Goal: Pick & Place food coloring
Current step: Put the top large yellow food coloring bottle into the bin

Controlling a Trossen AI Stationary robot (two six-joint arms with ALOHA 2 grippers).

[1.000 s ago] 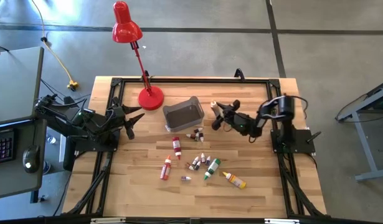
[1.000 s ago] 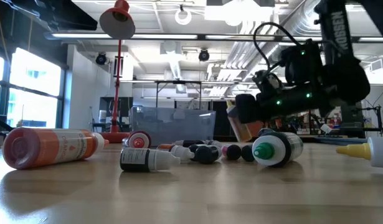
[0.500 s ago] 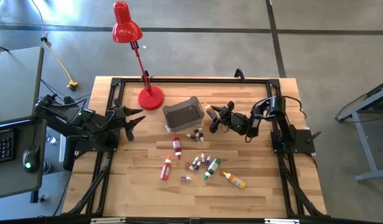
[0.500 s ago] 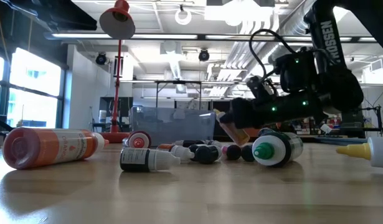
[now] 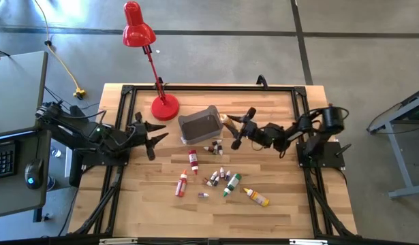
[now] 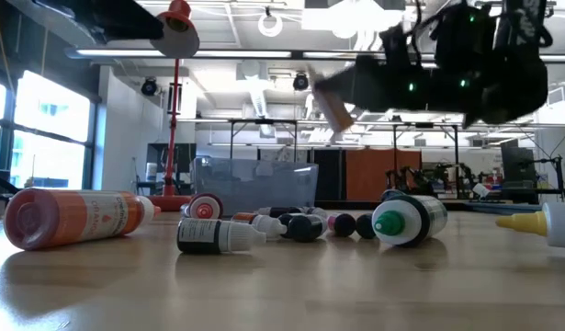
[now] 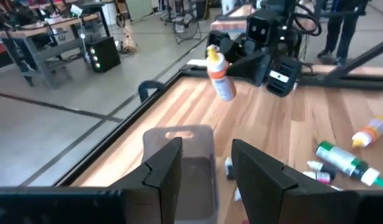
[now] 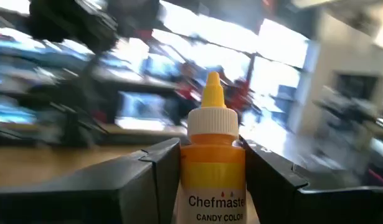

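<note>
Food coloring, one orange-yellow bottle (image 8: 212, 155), sits pinched upright between the fingers of the right gripper (image 5: 238, 128), which has lifted clear of the table since half a second ago and now hangs beside the grey bin (image 5: 201, 124). That lift suggests a handover to the left gripper comes next. Below and nearer than the gripper, the remaining bottles (image 5: 219, 178) lie scattered on the wooden table (image 5: 148, 211). The left gripper (image 5: 152, 136), fingers apart and empty, has edged toward the bin. A red lamp (image 5: 142, 35) stands beyond it.
</note>
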